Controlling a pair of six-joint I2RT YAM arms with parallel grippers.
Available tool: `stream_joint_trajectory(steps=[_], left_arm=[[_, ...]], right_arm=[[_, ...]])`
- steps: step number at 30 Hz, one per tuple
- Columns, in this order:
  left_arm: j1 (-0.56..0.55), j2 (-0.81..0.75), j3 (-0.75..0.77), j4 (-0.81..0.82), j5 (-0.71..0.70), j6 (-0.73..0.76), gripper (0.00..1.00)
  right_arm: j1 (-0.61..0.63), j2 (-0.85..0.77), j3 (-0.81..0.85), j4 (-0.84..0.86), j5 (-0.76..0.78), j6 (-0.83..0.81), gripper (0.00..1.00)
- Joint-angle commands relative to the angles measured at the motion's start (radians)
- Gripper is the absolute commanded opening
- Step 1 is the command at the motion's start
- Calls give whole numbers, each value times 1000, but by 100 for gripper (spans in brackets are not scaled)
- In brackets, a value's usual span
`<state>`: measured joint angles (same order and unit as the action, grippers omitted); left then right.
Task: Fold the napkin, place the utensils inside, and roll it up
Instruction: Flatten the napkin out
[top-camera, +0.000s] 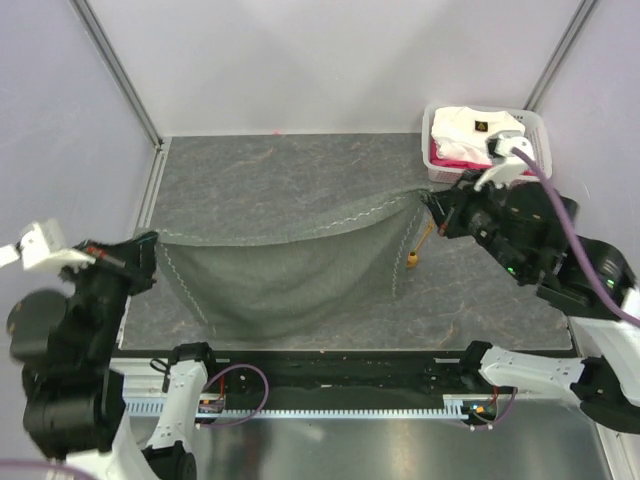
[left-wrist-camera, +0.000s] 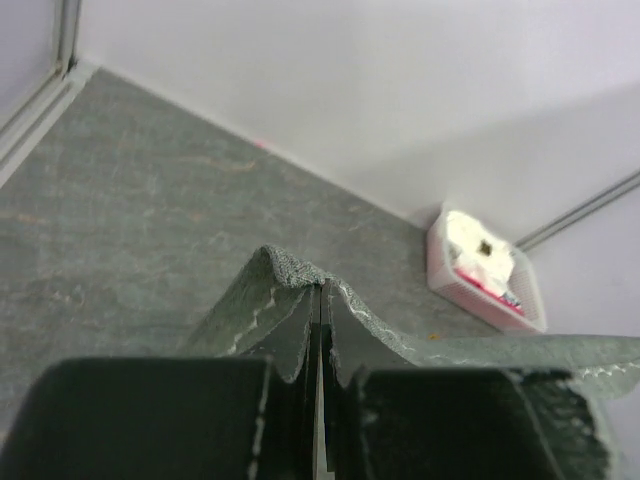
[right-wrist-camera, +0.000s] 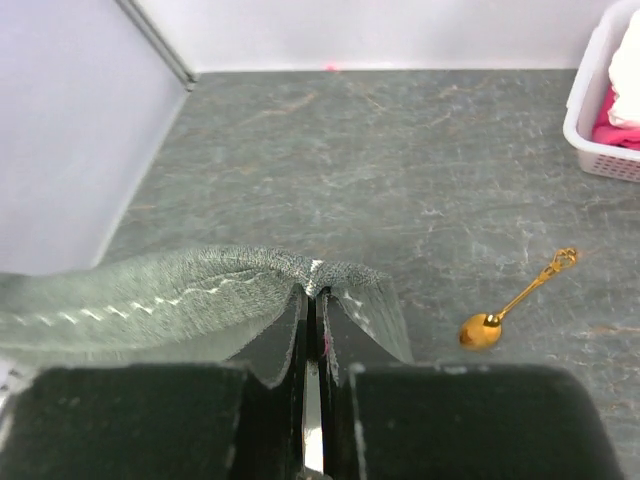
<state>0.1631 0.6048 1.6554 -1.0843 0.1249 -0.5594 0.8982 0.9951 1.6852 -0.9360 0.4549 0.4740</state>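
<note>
Grey-green napkin hanging mid-frame, corners clamped tight by left gripper and right gripper, spoon just below the right.

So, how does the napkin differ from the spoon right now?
The napkin is a big grey-green cloth; the spoon is small and shiny gold. The napkin is held up at two corners by the left gripper and right gripper; the spoon lies loose on the table. Both are over that table.
</note>
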Motion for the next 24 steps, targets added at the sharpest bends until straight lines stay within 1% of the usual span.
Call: stream_joint_trajectory(steps=[1,2,3,8,9,13,16,20,23,24], left_arm=[[0,145,-147,111,-30,21,2],[0,162,-166,180,-36,13,2],[0,211,-175,202,-36,12,2],[0,331,-171,351,5,-25,2],[0,343,-158,389,8,-22,2],[0,388,-45,400,13,9,2],[-2,363,-22,397,15,19,2],[1,249,-22,386,-22,18,2],[1,193,4,357,-44,24,2],[0,167,36,341,-54,26,2]], right_arm=[[-7,146,-16,86,111,-27,0],[-13,195,-15,115,123,-41,0],[-34,217,-12,133,120,-52,0],[-136,330,24,250,52,-126,0],[-157,342,54,258,47,-136,0],[-170,373,139,282,45,-225,0],[-170,341,148,305,36,-282,0],[-170,269,117,333,-2,-313,0],[-171,214,88,339,-53,-327,0],[-171,202,88,339,-68,-330,0]])
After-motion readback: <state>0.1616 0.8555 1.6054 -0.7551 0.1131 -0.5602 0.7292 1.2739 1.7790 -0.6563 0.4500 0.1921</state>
